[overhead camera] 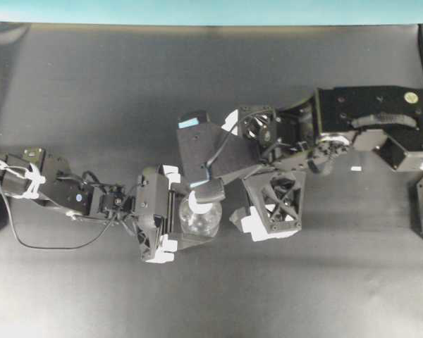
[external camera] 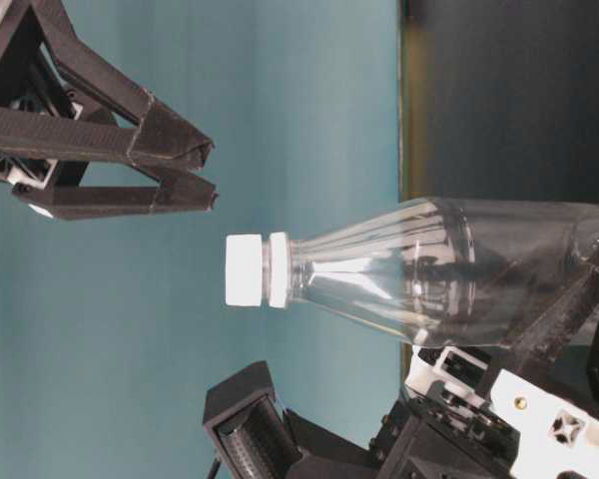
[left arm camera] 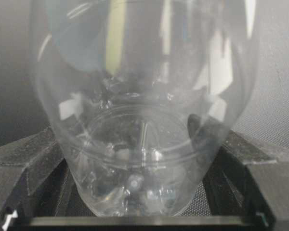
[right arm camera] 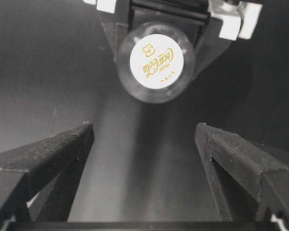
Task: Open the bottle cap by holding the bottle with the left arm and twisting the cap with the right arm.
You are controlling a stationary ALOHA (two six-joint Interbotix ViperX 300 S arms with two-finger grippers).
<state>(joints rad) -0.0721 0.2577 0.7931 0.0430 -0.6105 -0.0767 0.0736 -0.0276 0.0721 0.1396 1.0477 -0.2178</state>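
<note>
Holding Secured, Cap Loosened: Bottle-Opening Status

Held upright over the dark surface (overhead camera: 70, 105), near its middle, is the bottle (overhead camera: 199, 220), clear plastic and apparently empty.

Item: the bottle cap (external camera: 246, 269), white, printed top. It sits raised on the neck, a gap between it and its collar ring. A sign of loosening is visible.

Item: the left arm (overhead camera: 56, 193), slim and cabled, reaching in from the left. The left gripper (overhead camera: 170, 215) has its jaws closed on the bottle, one on each side of the bottle's lower body, the white-padded tips showing at both sides. In the left wrist view the base sits between the two fingers and against them. I judge this a grip, so the holding half is done.

Item: the right arm (overhead camera: 366, 127), boxy wrist, angled in from the right. The right gripper (right arm camera: 144, 144) has its jaws fully apart and holds nothing. In the right wrist view the cap lies ahead of the fingertips, not between them; the table-level view shows the tips apart from the cap.

Outstanding: bringing the right jaws around the cap, closing, twisting it off.
</note>
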